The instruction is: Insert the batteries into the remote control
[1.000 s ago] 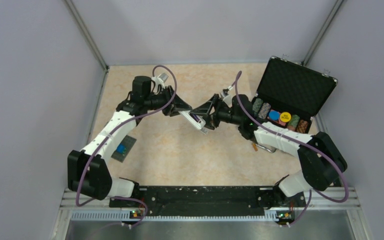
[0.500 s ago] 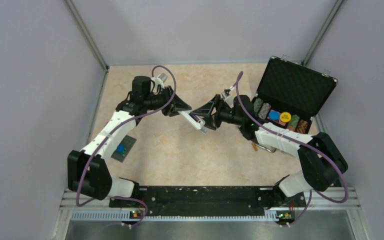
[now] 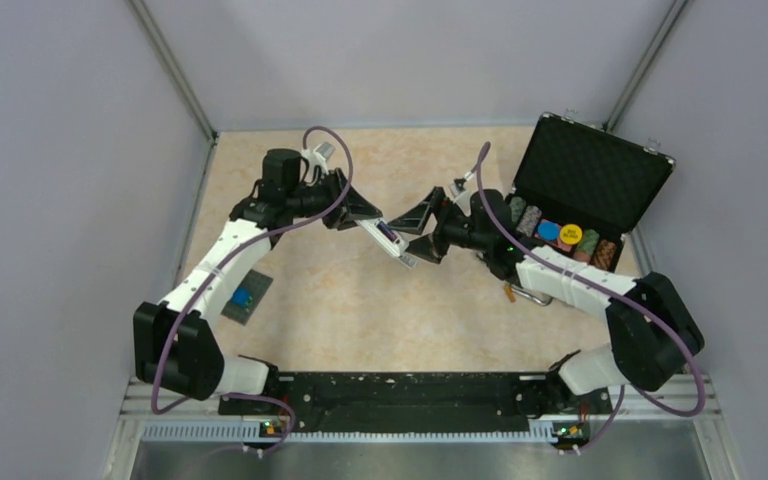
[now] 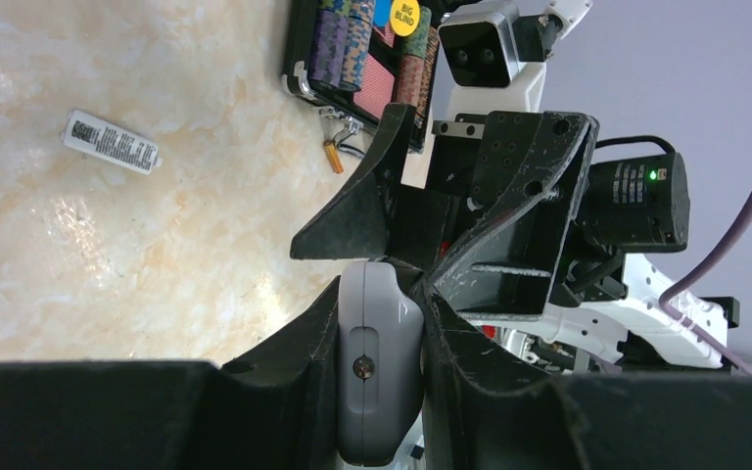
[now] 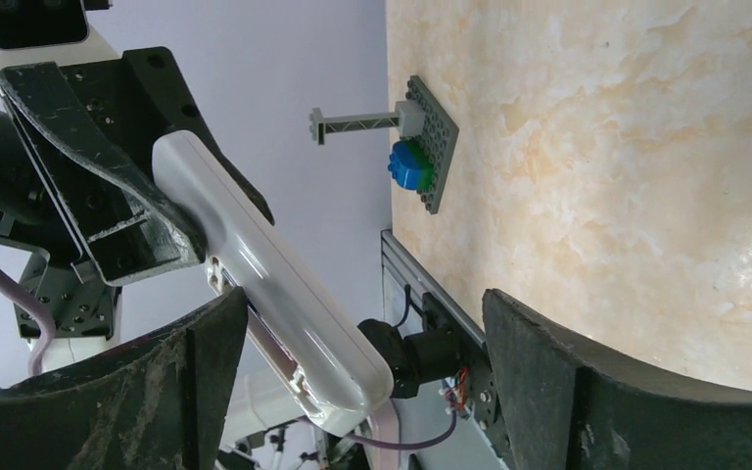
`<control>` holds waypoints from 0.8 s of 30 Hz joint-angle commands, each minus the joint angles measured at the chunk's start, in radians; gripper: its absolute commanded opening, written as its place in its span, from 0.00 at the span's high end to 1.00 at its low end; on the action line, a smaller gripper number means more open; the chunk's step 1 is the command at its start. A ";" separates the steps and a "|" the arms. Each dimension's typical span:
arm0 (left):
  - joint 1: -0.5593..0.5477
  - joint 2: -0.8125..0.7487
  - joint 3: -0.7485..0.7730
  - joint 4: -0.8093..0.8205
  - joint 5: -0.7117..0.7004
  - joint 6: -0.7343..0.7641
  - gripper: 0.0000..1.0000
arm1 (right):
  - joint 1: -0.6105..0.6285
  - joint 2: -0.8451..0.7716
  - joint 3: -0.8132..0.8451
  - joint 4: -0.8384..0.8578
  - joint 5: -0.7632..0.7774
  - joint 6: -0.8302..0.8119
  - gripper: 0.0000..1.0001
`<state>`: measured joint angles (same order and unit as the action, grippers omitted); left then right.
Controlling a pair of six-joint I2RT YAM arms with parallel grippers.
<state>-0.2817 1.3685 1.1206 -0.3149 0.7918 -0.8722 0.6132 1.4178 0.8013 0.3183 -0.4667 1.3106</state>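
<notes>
The slim white remote control (image 3: 386, 238) hangs above the table's middle, tilted. My left gripper (image 4: 380, 323) is shut on one end of it, and that end fills the gap between the black fingers. My right gripper (image 5: 362, 377) is open around the remote's free end (image 5: 284, 294). The remote lies close against this gripper's left finger (image 5: 191, 387), with a wide gap to the right finger (image 5: 587, 387). A thin dark purple streak shows on the remote's upper face (image 3: 387, 234). I cannot tell whether it is one of the batteries.
An open black case (image 3: 588, 168) with striped poker-chip stacks (image 3: 560, 236) stands at the right. A small orange-brown stick (image 4: 333, 157) lies by its handle. A white printed strip (image 4: 111, 143) lies on the table. A dark grey toy-brick plate with blue and green bricks lies at the left.
My right gripper's jaws have opened wider around the remote's free end. The left gripper keeps its hold, and both arms have shifted only slightly.
</notes>
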 commanded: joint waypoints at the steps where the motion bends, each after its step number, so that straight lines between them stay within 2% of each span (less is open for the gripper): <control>1: 0.006 -0.017 0.053 0.087 0.078 0.093 1.00 | -0.046 -0.056 0.038 -0.056 0.036 -0.071 0.11; 10: 0.006 -0.073 0.037 0.084 0.150 0.414 1.00 | -0.141 -0.173 0.048 -0.111 0.034 -0.270 0.10; 17: 0.005 -0.164 -0.062 0.201 0.237 0.574 1.00 | -0.150 -0.178 0.145 -0.258 0.023 -0.638 0.15; 24: 0.006 -0.248 -0.156 0.288 0.274 0.682 1.00 | -0.150 -0.154 0.145 -0.308 0.053 -0.840 0.17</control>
<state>-0.2790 1.1767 1.0126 -0.1520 1.0050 -0.2871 0.4706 1.2648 0.9176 0.0433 -0.4370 0.6525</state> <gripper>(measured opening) 0.319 0.842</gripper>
